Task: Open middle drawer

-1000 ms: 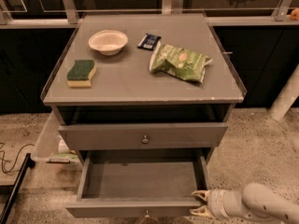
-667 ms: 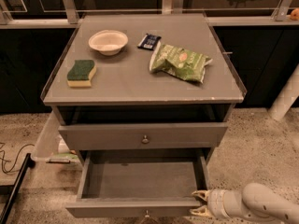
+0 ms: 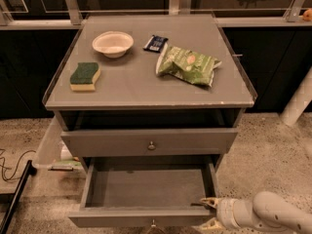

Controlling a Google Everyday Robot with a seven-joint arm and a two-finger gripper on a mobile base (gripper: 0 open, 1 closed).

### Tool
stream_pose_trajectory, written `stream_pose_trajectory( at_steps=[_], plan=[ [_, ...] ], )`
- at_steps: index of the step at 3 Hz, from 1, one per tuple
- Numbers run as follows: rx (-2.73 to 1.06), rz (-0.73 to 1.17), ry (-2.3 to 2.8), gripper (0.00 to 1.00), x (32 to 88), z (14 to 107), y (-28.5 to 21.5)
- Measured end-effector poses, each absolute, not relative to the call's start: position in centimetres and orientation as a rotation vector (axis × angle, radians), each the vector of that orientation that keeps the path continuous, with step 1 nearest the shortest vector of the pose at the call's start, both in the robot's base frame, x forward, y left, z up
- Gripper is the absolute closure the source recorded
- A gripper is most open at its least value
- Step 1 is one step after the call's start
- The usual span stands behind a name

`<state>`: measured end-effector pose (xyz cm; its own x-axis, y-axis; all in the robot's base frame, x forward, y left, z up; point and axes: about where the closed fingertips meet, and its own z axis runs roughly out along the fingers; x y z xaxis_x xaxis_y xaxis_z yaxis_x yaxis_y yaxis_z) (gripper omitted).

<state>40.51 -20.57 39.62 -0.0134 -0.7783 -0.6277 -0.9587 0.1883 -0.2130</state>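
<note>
The middle drawer [image 3: 146, 186] is pulled out below the shut upper drawer front [image 3: 122, 141], and its plain grey inside shows empty. Its small round knob [image 3: 153, 224] sits at the centre of its front, at the picture's bottom edge. My gripper [image 3: 204, 213] is at the right end of the drawer's front panel, reaching in from the lower right. It is open, with one fingertip [image 3: 208, 202] just inside the drawer and the other in front of the panel. The lowest drawer is hidden under the open one.
On the cabinet top [image 3: 131, 89] lie a white bowl [image 3: 112, 43], a green and yellow sponge [image 3: 85, 76], a green chip bag [image 3: 187, 64] and a dark snack bar [image 3: 155, 43]. A cable [image 3: 12, 167] lies on the floor at left. A white post [image 3: 298, 101] stands at right.
</note>
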Motion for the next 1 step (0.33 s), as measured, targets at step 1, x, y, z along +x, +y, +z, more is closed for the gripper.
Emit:
stream_pose_trajectory(
  at_steps=[1],
  plan=[
    [-1.629,0.362,1.830,0.00,40.51,39.62,-20.57]
  ],
)
